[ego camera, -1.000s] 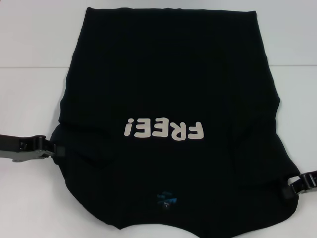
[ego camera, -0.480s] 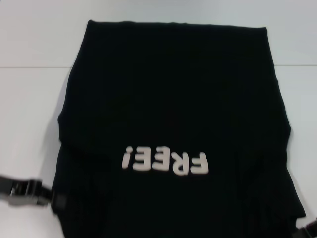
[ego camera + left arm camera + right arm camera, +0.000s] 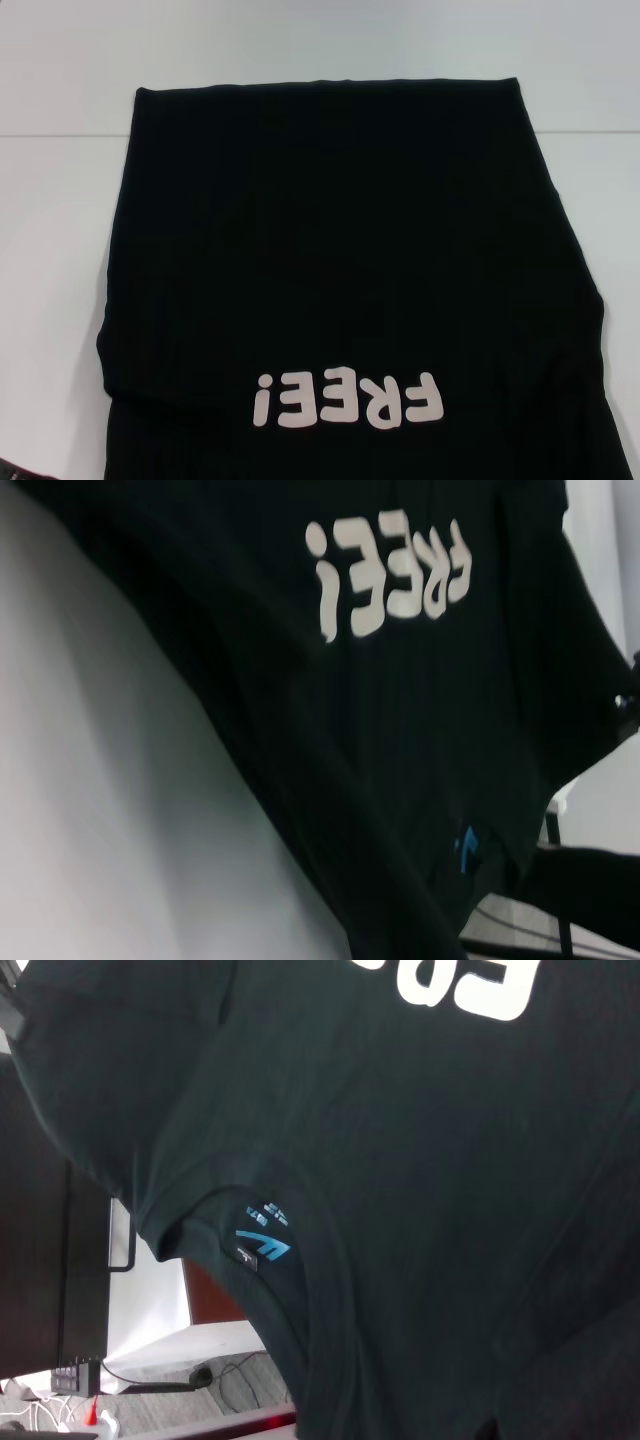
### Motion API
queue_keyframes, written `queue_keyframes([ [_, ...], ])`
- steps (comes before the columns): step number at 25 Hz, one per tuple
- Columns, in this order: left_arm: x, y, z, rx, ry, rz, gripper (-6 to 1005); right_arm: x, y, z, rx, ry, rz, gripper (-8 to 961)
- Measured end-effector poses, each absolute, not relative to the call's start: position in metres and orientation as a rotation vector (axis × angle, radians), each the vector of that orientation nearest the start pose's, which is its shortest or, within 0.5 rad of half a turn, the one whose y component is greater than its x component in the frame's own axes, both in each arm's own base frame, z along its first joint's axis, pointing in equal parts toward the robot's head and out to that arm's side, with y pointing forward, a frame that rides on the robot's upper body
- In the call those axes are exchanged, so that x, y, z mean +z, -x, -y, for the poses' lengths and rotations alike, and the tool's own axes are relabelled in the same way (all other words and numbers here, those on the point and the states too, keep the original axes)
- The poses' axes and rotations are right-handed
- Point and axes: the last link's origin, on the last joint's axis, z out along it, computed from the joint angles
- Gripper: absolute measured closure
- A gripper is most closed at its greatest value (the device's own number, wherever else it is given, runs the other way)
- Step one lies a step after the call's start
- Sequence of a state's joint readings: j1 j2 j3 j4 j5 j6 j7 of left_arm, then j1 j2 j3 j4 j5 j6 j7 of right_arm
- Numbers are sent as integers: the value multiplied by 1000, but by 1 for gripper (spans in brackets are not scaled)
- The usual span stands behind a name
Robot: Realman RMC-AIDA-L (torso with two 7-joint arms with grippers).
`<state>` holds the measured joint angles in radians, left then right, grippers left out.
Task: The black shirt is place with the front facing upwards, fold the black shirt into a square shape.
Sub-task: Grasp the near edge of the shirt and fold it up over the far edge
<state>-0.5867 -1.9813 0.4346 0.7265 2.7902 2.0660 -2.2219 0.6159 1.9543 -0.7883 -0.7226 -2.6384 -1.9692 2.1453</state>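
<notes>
Head view: a large plain black fabric T-shirt fills most of the frame, lying over a white tabletop. Starting at the left, its left edge runs from the far corner down toward the near side with white table showing beside it. Across the top, the far hem sits as a straight line, and the cloth spreads smoothly toward the camera. Near the bottom of the frame the pale cream "FREE!" lettering reads upside down (its exclamation mark sits at the left end). On the right, the shirt's edge slants outward toward the near side, again with bare white table beyond it.

Neither gripper shows in this view, so I cannot tell whether the left or the right one is clenched, released or holding cloth.

The left wrist view shows the shirt's edge crossing diagonally above the pale table surface, the cream lettering higher up, and a small blue neck label near the collar. The cloth here looks lifted off the table at the near end, hanging in a slope.

The right wrist view shows the collar's curved rim with the blue label inside it, part of the lettering at the frame's edge, and floor with cables visible past the neckline.
</notes>
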Motion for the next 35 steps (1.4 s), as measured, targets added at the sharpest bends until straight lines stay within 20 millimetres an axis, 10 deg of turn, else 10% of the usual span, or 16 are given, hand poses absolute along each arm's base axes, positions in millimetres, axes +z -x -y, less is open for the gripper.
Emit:
queue_keyframes([
  [9,59,290,-293,-349,2573,2014,896,54,-291,-291,200,2780,-1787,930],
  [18,84,301,-341,-956,2133,1859,893,80,-296,-306,1116,2375,-1684,929],
  [35,32,317,-369,-1177,1738,1652,889,3,-314,-354,1115,1878,-1353,930],
])
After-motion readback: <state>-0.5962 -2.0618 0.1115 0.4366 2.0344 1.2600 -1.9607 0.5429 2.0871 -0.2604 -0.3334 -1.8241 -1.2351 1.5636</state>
